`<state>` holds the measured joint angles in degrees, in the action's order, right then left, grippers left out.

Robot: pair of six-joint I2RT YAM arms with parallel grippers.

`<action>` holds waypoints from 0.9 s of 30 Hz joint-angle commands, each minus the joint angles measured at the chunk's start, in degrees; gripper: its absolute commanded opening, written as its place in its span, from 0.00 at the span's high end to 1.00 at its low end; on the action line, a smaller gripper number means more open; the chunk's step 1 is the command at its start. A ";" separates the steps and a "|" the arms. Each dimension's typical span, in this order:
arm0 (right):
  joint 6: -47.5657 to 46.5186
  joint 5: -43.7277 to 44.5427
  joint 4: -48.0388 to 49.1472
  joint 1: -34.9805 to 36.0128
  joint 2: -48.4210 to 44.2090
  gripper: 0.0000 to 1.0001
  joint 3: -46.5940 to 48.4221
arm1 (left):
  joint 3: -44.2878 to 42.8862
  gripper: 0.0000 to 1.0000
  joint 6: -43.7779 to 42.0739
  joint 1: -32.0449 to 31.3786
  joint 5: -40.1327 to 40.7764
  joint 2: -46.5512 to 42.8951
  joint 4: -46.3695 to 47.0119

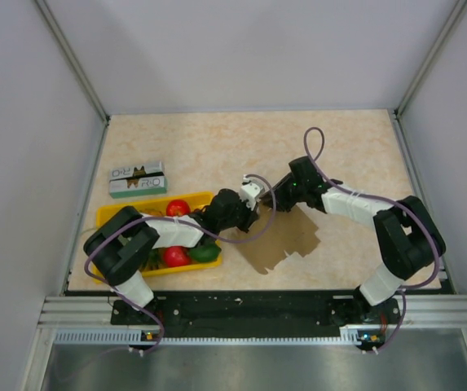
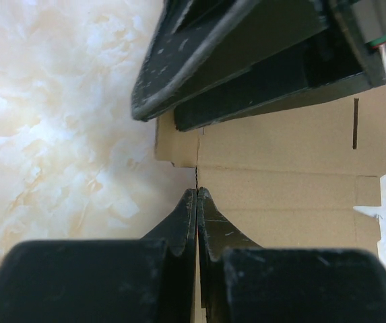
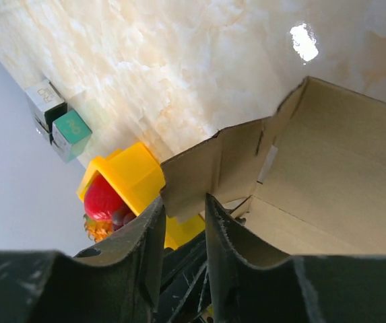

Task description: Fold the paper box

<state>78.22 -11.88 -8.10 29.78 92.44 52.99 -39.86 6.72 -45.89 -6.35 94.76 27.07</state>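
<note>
right wrist view: the paper box (image 3: 327, 175) has its raised flap at the right hand (image 3: 184, 202), grip unclear; left hand (image 2: 197, 192) closed at its edge.

The paper box (image 1: 286, 240) lies near the middle of the tabletop (image 1: 347, 147), slightly right of centre, with one flap raised on its far left side; the left pincer (image 1: 252, 215) is at the box's left corner; the right pincer (image 1: 275, 195) is just behind it, over the raised flap; a tray (image 1: 109, 215) lies left of the box, with fruit (image 1: 178, 207) in it; a carton (image 1: 138, 179) lies behind the tray, toward the tabletop's left edge.
</note>
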 commanded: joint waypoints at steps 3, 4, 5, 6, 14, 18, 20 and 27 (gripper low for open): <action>0.89 -0.43 1.86 0.89 2.56 0.62 3.26 | -3.39 1.00 -2.42 -1.22 1.78 0.69 1.67; 0.36 -0.16 2.03 0.89 2.57 0.59 3.34 | -3.56 1.00 -2.24 -1.22 1.87 0.69 1.41; -0.34 -0.16 2.12 0.89 2.65 0.54 3.43 | -3.74 1.00 -2.24 -1.22 1.78 0.78 1.32; -2.87 -0.16 2.21 0.89 2.31 0.51 3.52 | -3.82 1.00 -2.24 -1.22 1.61 0.95 1.23; -25.01 -9.72 5.57 -8.04 -11.04 0.42 -2.36 | -3.21 1.00 -0.75 -1.22 2.57 1.57 2.11; -43.70 -18.69 -5.67 -16.05 -16.15 0.37 -1.32 | -3.04 1.00 -0.66 -1.22 2.31 1.57 2.81; -51.97 -21.25 -9.38 -21.13 -16.51 0.36 -1.14 | -2.86 1.00 -0.66 -1.13 2.31 1.83 3.25; -64.84 -34.64 -11.06 -27.05 -4.21 0.42 1.06 | -2.07 1.00 -0.57 -1.13 1.95 0.95 4.13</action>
<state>26.30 -39.83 -15.22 3.49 82.52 51.09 -41.60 5.91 -46.94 -4.43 96.18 27.00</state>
